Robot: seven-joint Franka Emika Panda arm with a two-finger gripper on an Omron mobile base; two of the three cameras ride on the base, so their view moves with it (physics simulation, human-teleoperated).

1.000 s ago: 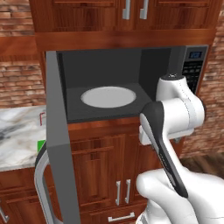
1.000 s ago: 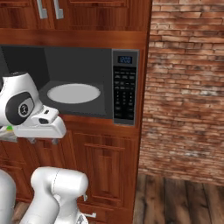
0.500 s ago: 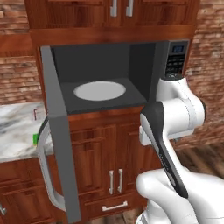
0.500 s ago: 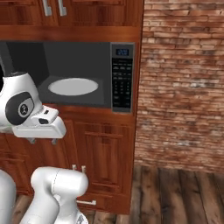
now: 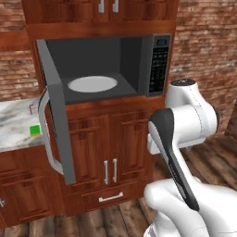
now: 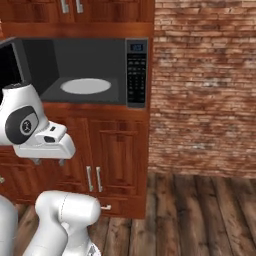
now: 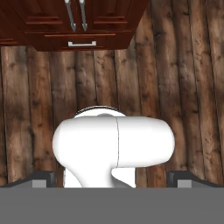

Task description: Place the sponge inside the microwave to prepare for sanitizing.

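**Sponge waits on the counter while the microwave stands open**

We see the microwave [image 5: 99,65] with its door [image 5: 55,111] swung wide to the left and the pale turntable [image 5: 92,84] bare inside. The sponge [image 5: 34,130] lies flat on the marble counter [image 5: 14,127], left of the door and just beyond its edge, well apart from the arm.

We judge the step in hand to be reaching the sponge. To do it well, we should bring the hand around the open door rather than across it, then come down squarely on the sponge's narrow sides.

Its green face points up; its long axis is too small to tell.

The gripper's [image 7: 112,181] tips barely show, far apart at the hand view's bottom; they hold nothing.
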